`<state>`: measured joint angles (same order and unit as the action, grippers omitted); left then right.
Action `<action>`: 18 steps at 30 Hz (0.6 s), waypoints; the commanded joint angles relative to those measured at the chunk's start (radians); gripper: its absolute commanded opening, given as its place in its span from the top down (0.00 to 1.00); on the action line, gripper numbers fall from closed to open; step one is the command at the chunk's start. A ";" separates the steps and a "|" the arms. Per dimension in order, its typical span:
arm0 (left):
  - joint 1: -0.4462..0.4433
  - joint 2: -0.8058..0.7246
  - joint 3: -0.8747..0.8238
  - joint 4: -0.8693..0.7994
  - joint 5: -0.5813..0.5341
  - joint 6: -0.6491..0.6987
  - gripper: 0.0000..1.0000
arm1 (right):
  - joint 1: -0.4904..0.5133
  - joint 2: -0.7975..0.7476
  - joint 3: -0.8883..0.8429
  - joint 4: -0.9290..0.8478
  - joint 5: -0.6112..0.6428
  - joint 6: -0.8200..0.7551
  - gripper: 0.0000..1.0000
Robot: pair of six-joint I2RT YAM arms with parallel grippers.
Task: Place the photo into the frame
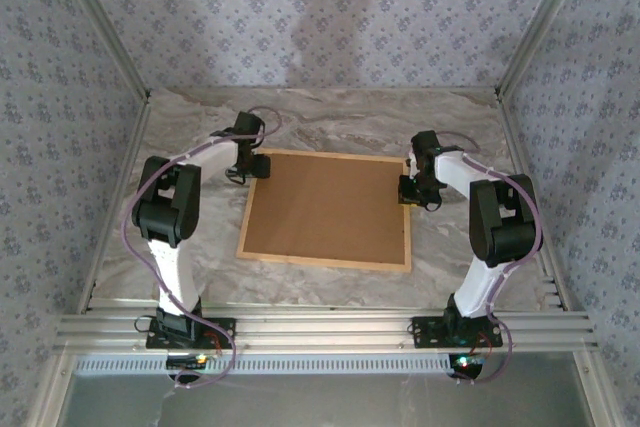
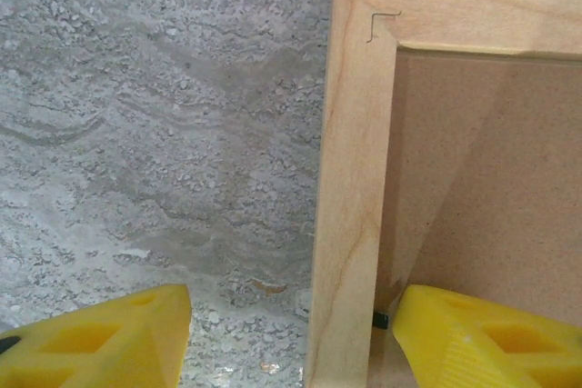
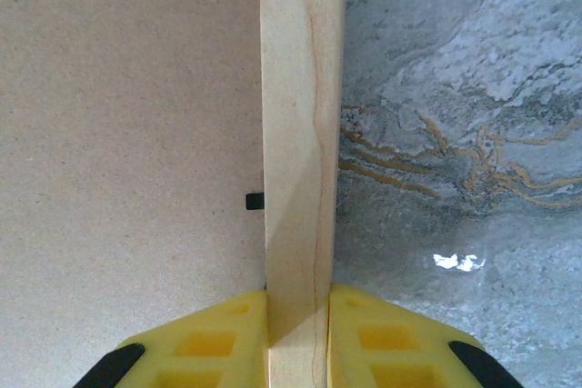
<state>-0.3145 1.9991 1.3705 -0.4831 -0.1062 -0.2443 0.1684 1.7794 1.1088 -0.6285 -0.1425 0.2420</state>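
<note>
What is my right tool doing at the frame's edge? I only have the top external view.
Observer: The right tool is shut on the frame, with one yellow finger pressed against each side of the wooden rail.
Operator: And the left tool?
Observer: The left tool is open and straddles the opposite rail near a corner, one finger over the table and one over the backing board.
Operator: Anything at the board's edge?
Observer: A small black tab sits on the board, right against the rail that the right tool holds.
</note>
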 commanded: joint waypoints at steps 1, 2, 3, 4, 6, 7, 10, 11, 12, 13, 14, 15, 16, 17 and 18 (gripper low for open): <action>-0.055 0.065 -0.038 -0.091 0.087 0.016 0.35 | 0.010 0.014 0.006 0.000 -0.003 -0.015 0.79; -0.055 0.059 -0.039 -0.085 0.080 0.013 0.35 | 0.011 0.013 0.006 0.000 -0.002 -0.014 0.79; -0.054 0.048 -0.036 -0.079 0.079 0.010 0.35 | 0.010 0.012 0.006 0.000 -0.002 -0.014 0.79; -0.051 0.034 -0.033 -0.075 0.080 0.007 0.35 | 0.010 0.011 0.008 0.000 -0.002 -0.015 0.79; -0.048 -0.008 -0.026 -0.055 0.080 -0.001 0.35 | 0.011 0.012 0.009 0.000 -0.002 -0.015 0.79; -0.044 -0.028 -0.023 -0.044 0.080 -0.006 0.35 | 0.010 0.012 0.010 0.000 -0.002 -0.015 0.79; -0.029 -0.094 -0.022 -0.004 0.082 -0.026 0.35 | 0.012 0.009 0.009 0.003 -0.002 -0.014 0.79; -0.022 -0.113 -0.025 0.005 0.086 -0.031 0.35 | 0.013 0.007 0.008 0.004 -0.002 -0.013 0.79; -0.014 -0.128 -0.029 0.016 0.087 -0.037 0.35 | 0.014 0.005 0.006 0.004 -0.002 -0.013 0.79; -0.007 -0.137 -0.033 0.017 0.088 -0.039 0.35 | 0.014 0.003 0.004 0.002 -0.003 -0.013 0.79; 0.000 -0.143 -0.037 0.017 0.088 -0.039 0.36 | 0.014 0.002 0.004 0.003 -0.005 -0.014 0.79; 0.008 -0.145 -0.039 0.013 0.088 -0.041 0.36 | 0.013 0.002 0.001 0.002 -0.007 -0.014 0.79; 0.014 -0.145 -0.040 0.008 0.089 -0.042 0.37 | 0.013 0.002 0.000 0.001 -0.009 -0.012 0.79; 0.020 -0.145 -0.040 0.001 0.091 -0.041 0.38 | 0.012 0.003 0.000 0.001 -0.010 -0.014 0.79; 0.024 -0.145 -0.043 -0.002 0.093 -0.042 0.39 | 0.012 0.004 0.001 0.001 -0.011 -0.014 0.79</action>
<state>-0.3092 1.8839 1.3396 -0.4709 -0.0338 -0.2741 0.1688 1.7786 1.1088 -0.6285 -0.1425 0.2420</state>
